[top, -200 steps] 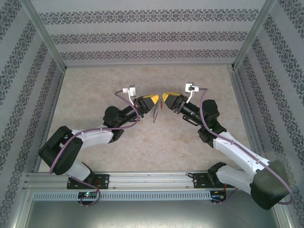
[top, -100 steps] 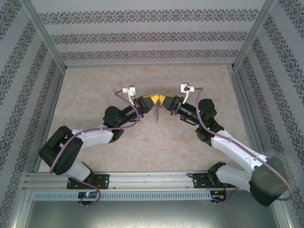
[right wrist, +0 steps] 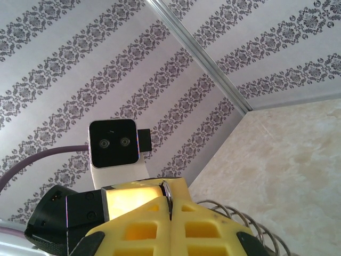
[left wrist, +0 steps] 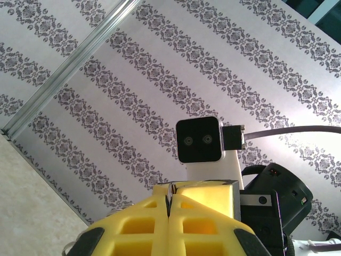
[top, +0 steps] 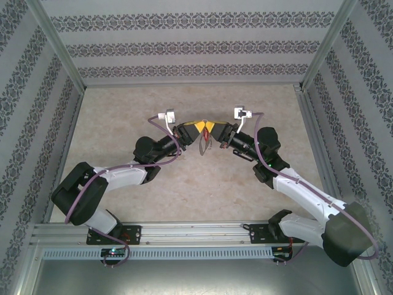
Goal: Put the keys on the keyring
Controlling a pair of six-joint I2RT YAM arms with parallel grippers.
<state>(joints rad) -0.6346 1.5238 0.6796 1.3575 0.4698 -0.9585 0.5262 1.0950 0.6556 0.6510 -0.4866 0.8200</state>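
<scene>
left jaws and right jaws meet tip to tip, both clamped on the keyring [top: 204, 145] dangling below them.

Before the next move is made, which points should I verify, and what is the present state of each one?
1. Left gripper shut: ok, its fingers are pressed together.
2. Right gripper shut: ok, a thin metal edge sits between its fingers.
3. Keyring held by both grippers: ok, it hangs where their tips meet.
4. Keyring lifted off the table: ok.
5. Keys threaded on the keyring: cannot tell.
</scene>
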